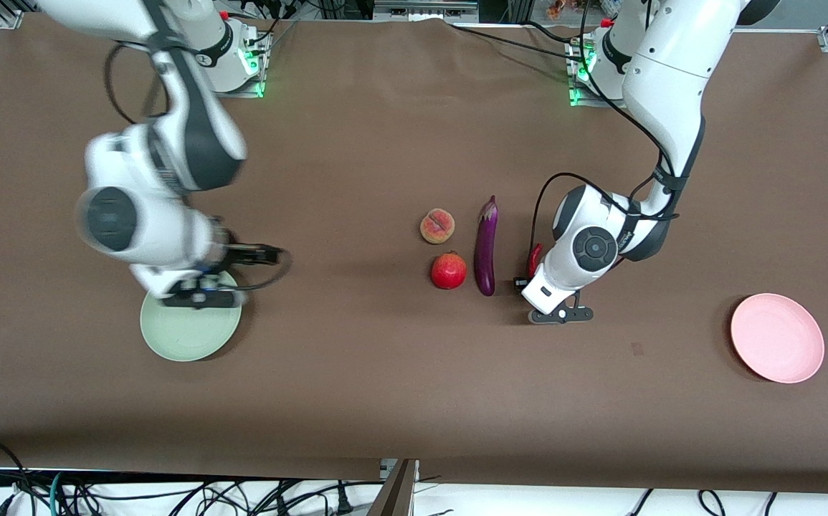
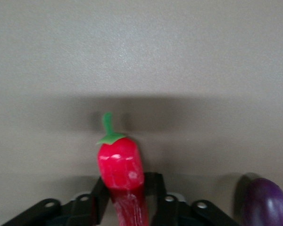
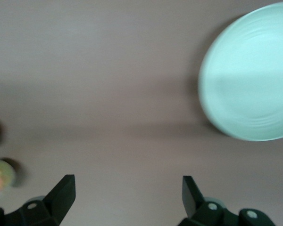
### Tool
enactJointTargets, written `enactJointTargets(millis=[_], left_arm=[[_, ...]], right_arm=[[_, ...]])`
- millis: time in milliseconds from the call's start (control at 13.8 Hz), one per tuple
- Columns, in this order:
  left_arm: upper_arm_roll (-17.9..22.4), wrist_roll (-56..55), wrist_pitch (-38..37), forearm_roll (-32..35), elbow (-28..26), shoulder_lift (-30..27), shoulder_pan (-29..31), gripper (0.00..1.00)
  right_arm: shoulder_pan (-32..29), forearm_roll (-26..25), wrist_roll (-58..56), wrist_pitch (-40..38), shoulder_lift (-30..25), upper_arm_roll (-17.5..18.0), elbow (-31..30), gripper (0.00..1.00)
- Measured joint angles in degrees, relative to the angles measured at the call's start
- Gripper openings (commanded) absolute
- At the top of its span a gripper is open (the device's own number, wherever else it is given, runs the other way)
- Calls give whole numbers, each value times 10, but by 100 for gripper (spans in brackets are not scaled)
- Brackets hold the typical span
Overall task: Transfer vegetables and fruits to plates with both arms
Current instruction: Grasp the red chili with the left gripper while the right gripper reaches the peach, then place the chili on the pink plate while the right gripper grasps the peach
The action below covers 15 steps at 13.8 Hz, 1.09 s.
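My left gripper (image 1: 525, 278) is closing on the red chili pepper (image 1: 534, 256), low over the table beside the purple eggplant (image 1: 486, 247). In the left wrist view the chili (image 2: 120, 165) sits between the black fingers (image 2: 100, 194), green stem pointing away, with the eggplant (image 2: 266, 202) at the edge. The peach (image 1: 437, 226) and the red pomegranate-like fruit (image 1: 449, 271) lie beside the eggplant, toward the right arm's end. My right gripper (image 1: 269, 254) is open and empty over bare table next to the pale green plate (image 1: 188, 337). The right wrist view shows its open gripper (image 3: 127, 188) and the green plate (image 3: 250, 75).
The pink plate (image 1: 777, 337) lies empty toward the left arm's end of the table, nearer the front camera than the fruits. The green plate is empty too. The peach (image 3: 0, 176) shows blurred at the edge of the right wrist view. Brown cloth covers the table.
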Motion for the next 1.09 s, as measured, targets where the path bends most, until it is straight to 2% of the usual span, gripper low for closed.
enactJointTargets(millis=[290, 435, 652, 797, 1087], left_arm=[[10, 5, -19, 0, 6, -13, 3, 15], [22, 29, -68, 0, 15, -40, 16, 20], [29, 141, -158, 4, 27, -89, 77, 20], [34, 229, -182, 52, 29, -101, 129, 20], [36, 322, -179, 208, 38, -94, 202, 20]], right_arm=[[119, 0, 155, 84, 46, 1, 0, 100], [160, 0, 194, 113, 62, 0, 0, 100], [199, 0, 225, 151, 82, 0, 0, 100], [218, 0, 237, 179, 97, 0, 0, 100], [248, 0, 259, 232, 128, -1, 0, 100]])
